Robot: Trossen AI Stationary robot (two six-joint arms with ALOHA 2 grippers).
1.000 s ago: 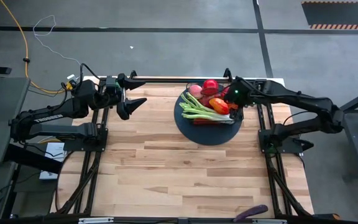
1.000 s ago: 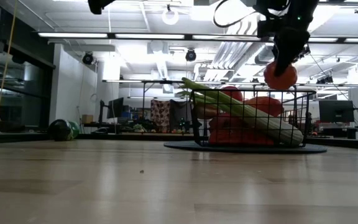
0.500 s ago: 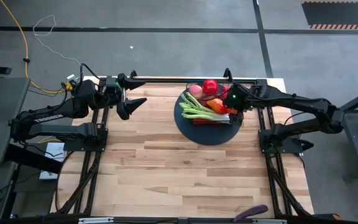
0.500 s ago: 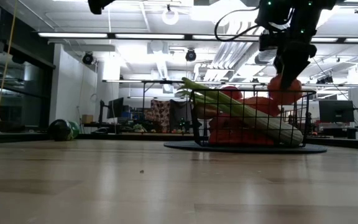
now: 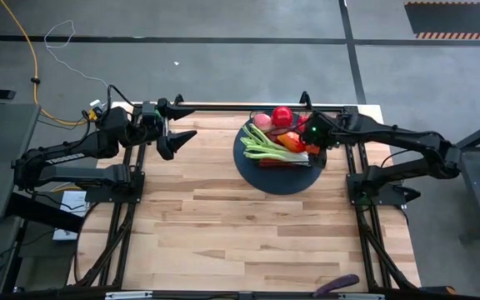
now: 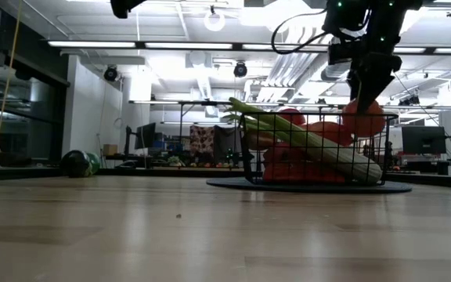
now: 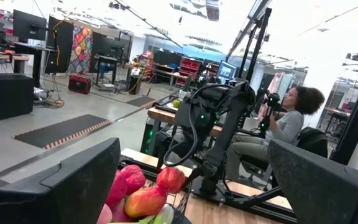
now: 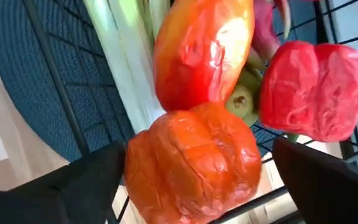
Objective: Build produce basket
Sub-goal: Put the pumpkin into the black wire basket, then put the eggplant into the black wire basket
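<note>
Over the basket's (image 5: 283, 143) right wall, my right gripper (image 5: 313, 142) has its jaws spread, one on either side of the orange pepper (image 8: 194, 165) but, as far as I can judge, no longer squeezing it. A second ago that pepper hung higher, above the rim; now it sits lower, on the pile at the basket's right end, beside the red-and-yellow mango (image 8: 205, 53) and the red pepper (image 8: 316, 87). I read that as a release: one more piece delivered. The celery (image 6: 319, 145) lies slanted across the basket, its tips poking over the left rim. The basket stands on its dark round base (image 5: 261, 177) near the far edge of the worktop (image 5: 240, 233). My left gripper (image 5: 177, 140) waits well left of the basket, jaws wide, holding nothing. One dark piece, perhaps the eggplant (image 5: 337, 286), lies far from the basket at the near edge.
</note>
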